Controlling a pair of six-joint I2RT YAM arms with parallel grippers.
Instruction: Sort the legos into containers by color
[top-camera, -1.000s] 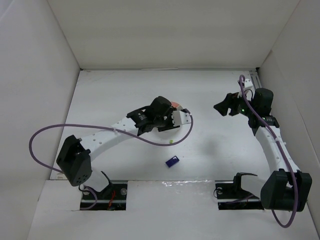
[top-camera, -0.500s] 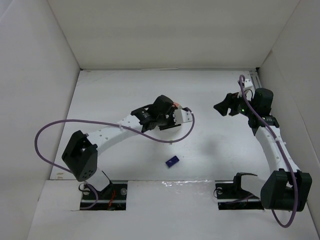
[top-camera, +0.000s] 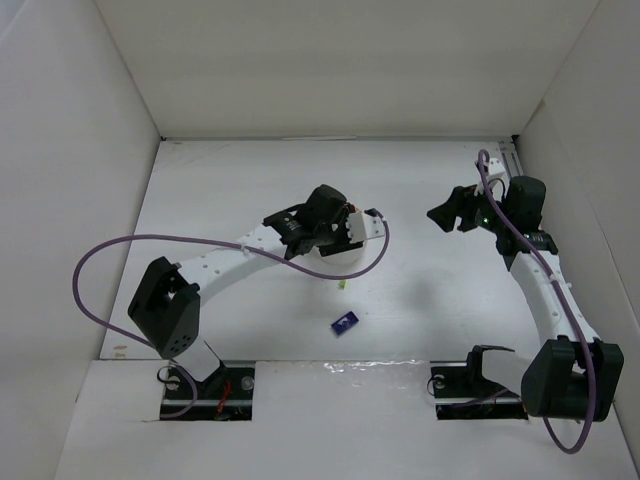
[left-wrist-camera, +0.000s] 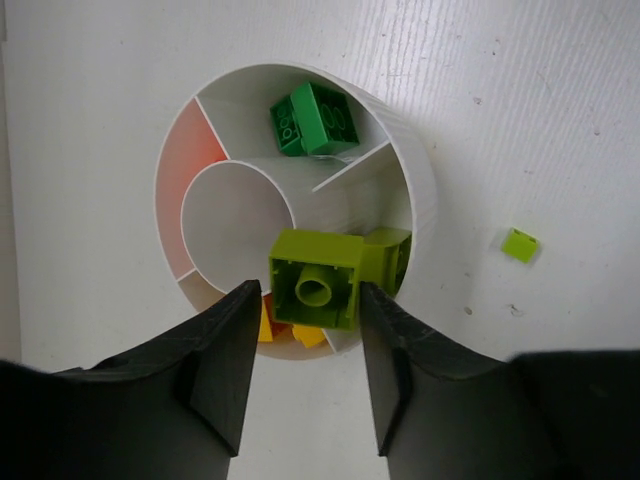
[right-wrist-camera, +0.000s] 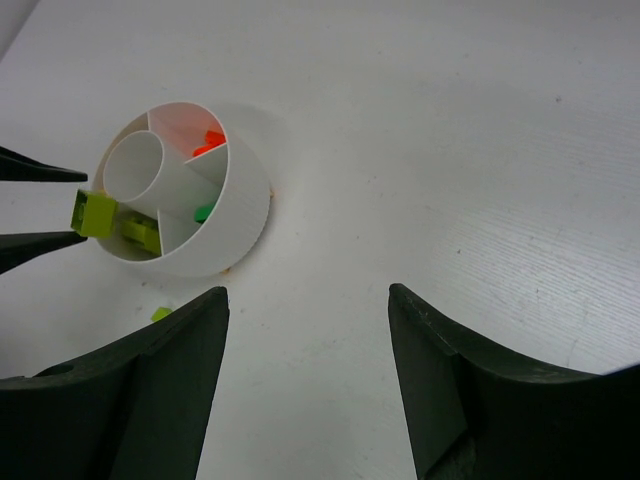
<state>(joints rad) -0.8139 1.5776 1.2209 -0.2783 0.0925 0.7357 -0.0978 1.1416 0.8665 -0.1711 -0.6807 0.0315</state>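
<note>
The round white dish (left-wrist-camera: 415, 190) lies under my left gripper (left-wrist-camera: 305, 300), whose jaws are apart. A lime brick (left-wrist-camera: 315, 278) sits just past the fingertips, over the dish's rim; a gap shows on its left side. A second lime brick (left-wrist-camera: 388, 255) lies in the wedge beside it. Green bricks (left-wrist-camera: 315, 118) fill one wedge, yellow ones (left-wrist-camera: 265, 325) another, and an orange one (right-wrist-camera: 208, 141) a third. A tiny lime piece (left-wrist-camera: 519, 245) and a blue brick (top-camera: 344, 323) lie on the table. My right gripper (right-wrist-camera: 305, 300) is open and empty, off to the dish's right.
White walls close in the table on the left, far and right sides. The left arm's purple cable (top-camera: 100, 260) loops out to the left. The right arm (top-camera: 545, 290) stretches along the right wall.
My left gripper has moved a little to the far right over the dish. The right arm, the blue brick and the lime piece have not moved.
</note>
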